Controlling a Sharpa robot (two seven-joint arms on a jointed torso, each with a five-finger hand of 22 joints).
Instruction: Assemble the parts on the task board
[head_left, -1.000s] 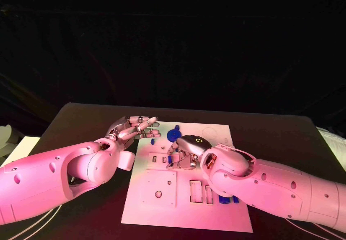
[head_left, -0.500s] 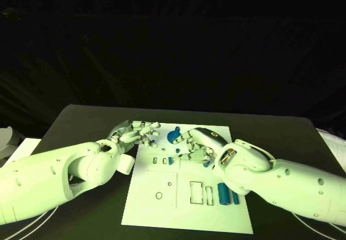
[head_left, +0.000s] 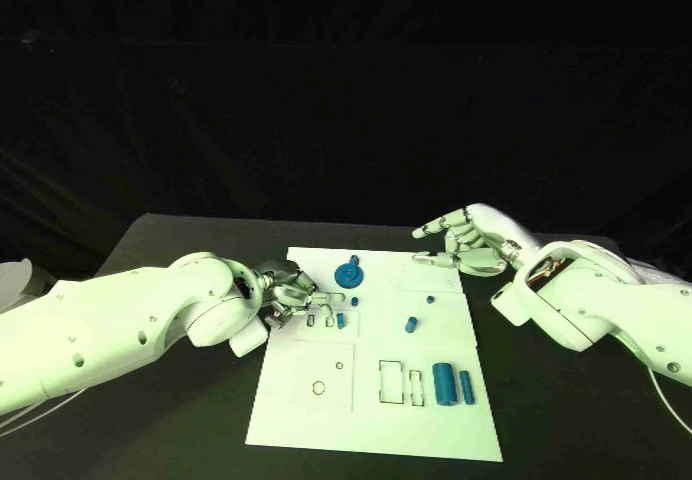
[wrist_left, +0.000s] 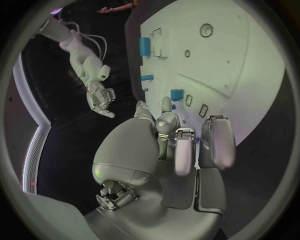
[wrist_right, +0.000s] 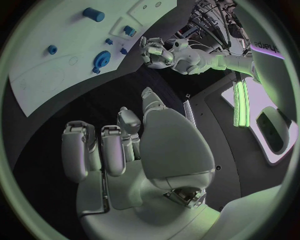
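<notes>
— What changed on the left?
— My left hand (head_left: 289, 293) has come down to the task board (head_left: 378, 400)'s 9 o'clock edge, fingers curled; whether it holds anything, I cannot tell.
— The right?
— My right hand (head_left: 464, 243) withdrew to 1 o'clock, open and empty; the small blue part (head_left: 411, 324) it covered sits mid-board, probably placed.

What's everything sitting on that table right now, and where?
Table: one, black, under everything.
Task board: one, white, in the middle of the table, with outlined slots.
Round part: one, blue, at the board's far end.
Small parts: at least three, blue, mid-board.
Long parts: two, blue, side by side near the board's right edge.
Left hand: silver, at the board's left edge, fingers curled by the small slots; whether it holds anything cannot be told.
Right hand: silver, raised off the board's far right corner, fingers curled, holding nothing.
</notes>
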